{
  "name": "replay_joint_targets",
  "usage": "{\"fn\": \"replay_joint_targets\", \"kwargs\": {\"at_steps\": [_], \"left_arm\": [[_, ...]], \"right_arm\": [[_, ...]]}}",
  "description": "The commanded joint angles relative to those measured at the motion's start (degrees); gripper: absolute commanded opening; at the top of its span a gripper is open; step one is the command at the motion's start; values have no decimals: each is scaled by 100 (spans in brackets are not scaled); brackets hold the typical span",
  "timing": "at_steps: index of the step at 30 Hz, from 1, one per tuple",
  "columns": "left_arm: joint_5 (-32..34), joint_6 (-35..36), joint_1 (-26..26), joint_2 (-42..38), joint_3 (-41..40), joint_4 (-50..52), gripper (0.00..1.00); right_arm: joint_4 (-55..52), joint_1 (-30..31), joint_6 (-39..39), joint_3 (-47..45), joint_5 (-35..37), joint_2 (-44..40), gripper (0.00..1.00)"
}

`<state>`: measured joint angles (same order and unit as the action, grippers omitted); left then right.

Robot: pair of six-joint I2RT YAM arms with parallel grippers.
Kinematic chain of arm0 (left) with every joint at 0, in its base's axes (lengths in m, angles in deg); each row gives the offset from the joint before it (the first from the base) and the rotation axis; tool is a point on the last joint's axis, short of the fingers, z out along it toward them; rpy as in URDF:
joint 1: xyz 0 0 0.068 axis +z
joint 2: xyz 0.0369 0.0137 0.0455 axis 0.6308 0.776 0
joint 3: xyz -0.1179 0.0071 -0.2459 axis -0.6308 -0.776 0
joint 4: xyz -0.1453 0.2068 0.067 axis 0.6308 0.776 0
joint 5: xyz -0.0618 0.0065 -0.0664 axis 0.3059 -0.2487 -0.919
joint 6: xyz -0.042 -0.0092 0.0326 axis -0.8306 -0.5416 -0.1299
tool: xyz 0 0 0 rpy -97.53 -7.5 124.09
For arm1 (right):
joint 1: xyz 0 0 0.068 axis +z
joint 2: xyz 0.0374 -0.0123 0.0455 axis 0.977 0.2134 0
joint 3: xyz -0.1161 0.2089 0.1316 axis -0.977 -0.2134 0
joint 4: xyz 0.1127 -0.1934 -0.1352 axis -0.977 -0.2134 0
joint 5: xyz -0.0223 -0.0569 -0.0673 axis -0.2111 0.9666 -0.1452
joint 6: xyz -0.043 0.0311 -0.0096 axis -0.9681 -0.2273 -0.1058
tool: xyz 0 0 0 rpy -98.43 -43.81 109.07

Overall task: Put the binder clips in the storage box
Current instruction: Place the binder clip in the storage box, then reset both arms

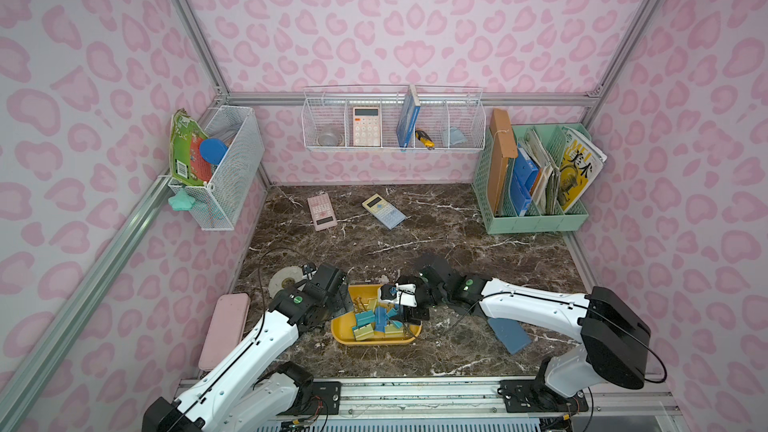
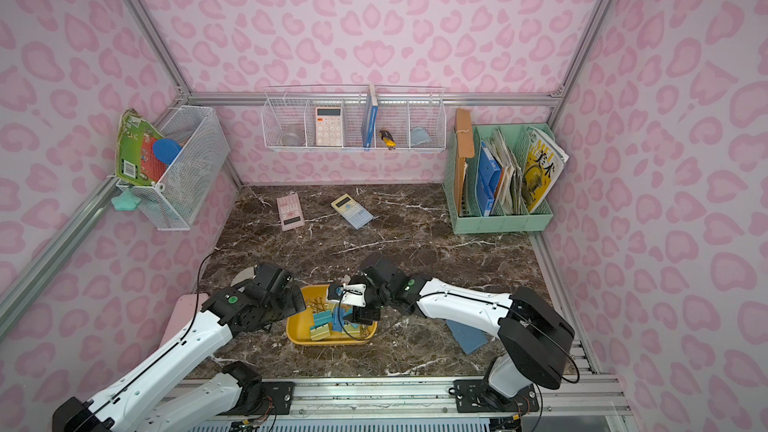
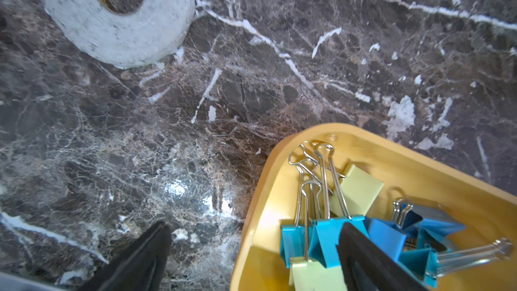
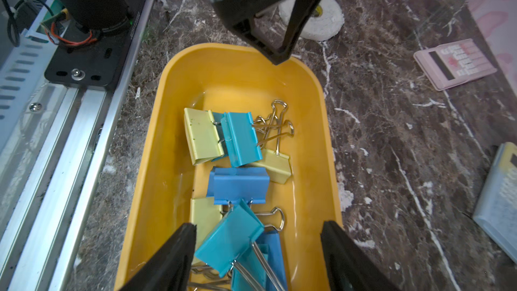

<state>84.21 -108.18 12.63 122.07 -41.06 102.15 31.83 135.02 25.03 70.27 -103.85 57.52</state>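
The yellow storage box [image 1: 345, 338] sits near the table's front edge and holds several teal, blue and pale yellow binder clips [image 1: 374, 320]. My left gripper [image 3: 254, 236] is open and straddles the box's left rim [image 3: 263, 214]. One of its fingers is over the marble; the other finger [image 3: 361, 253] is over the clips [image 3: 327, 236]. My right gripper [image 4: 258, 236] is open above the box's right part. A teal clip [image 4: 229, 239] lies tilted on the pile between its fingers, with gaps on both sides. No clip shows on the table outside the box.
A white tape roll [image 1: 286, 280] lies behind the left gripper, a pink case [image 1: 226, 330] at the left wall and a flat blue pad [image 1: 509, 334] under the right arm. Two calculators [image 1: 321, 211] [image 1: 383, 210] lie further back, with a mint organizer [image 1: 536, 184] at back right.
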Motion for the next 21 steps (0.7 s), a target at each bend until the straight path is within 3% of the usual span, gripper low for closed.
{"fn": "replay_joint_targets", "kwargs": {"at_steps": [1, 3, 4, 8, 13, 17, 21], "left_arm": [[247, 156, 151, -96, 204, 73, 98], [353, 281, 316, -185, 383, 49, 99], [447, 351, 423, -227, 475, -28, 99], [786, 691, 955, -318, 709, -604, 99], [1110, 1180, 1845, 204, 1132, -1020, 99], [1654, 1366, 2549, 472, 1074, -1946, 99], [2228, 2702, 2729, 786, 660, -3764, 99]], "right_arm": [[425, -126, 156, -47, -14, -202, 78], [714, -295, 303, -199, 146, -453, 84], [951, -425, 459, -332, 323, -614, 100], [1502, -1005, 912, -700, 1012, -1216, 100], [1830, -1905, 1460, -1091, 1778, -1910, 100], [2485, -2772, 2252, -1639, 2768, -2406, 100], [2994, -3598, 2687, -2312, 3521, -2724, 100]]}}
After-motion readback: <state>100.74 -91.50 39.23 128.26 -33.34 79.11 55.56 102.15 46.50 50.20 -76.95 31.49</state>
